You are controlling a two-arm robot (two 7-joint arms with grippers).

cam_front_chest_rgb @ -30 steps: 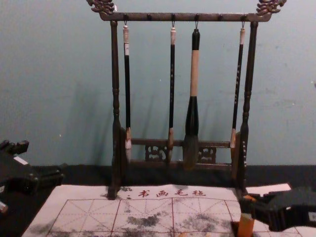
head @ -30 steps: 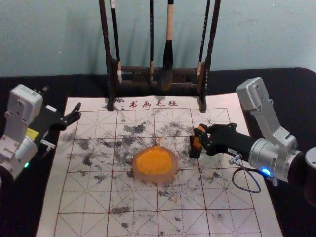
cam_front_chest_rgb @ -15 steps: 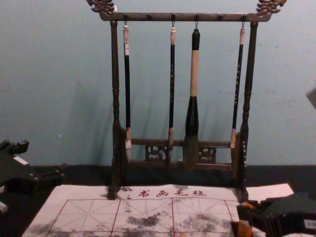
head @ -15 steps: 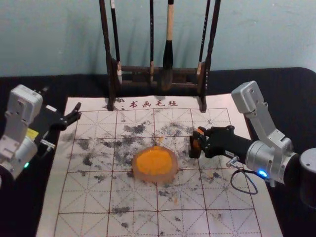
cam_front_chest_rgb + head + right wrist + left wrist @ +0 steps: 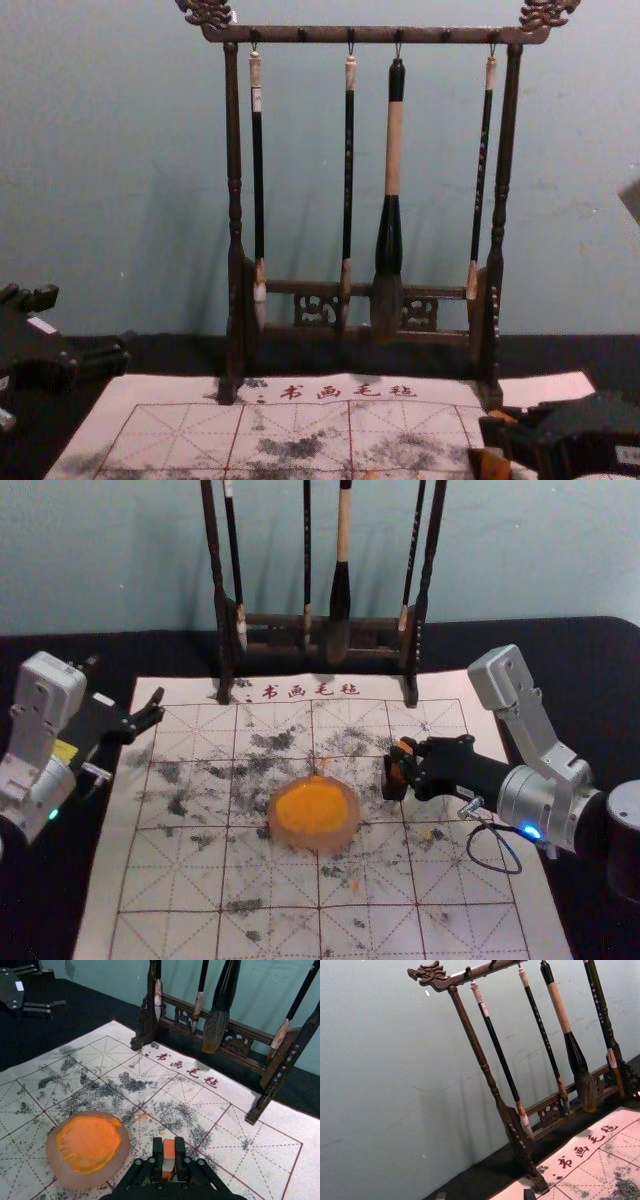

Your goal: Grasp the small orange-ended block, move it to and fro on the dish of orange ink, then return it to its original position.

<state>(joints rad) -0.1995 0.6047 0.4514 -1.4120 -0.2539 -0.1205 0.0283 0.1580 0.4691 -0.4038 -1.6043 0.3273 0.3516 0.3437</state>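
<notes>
Block (image 5: 169, 1151) sits clamped between the fingers of our right gripper (image 5: 403, 764), right of the ink dish (image 5: 312, 808). If we're setting it down, as seems likely, we should keep it upright and release gently. Our left gripper (image 5: 158, 705) idles by the mat's (image 5: 480, 880) left edge, fingers apart.

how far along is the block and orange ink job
Grasping looks done: the right gripper is shut on the small orange-and-white block, now in hand beside the round pinkish dish of orange ink. Whether any strokes are done can't be told. Release at its original spot is left.
</notes>
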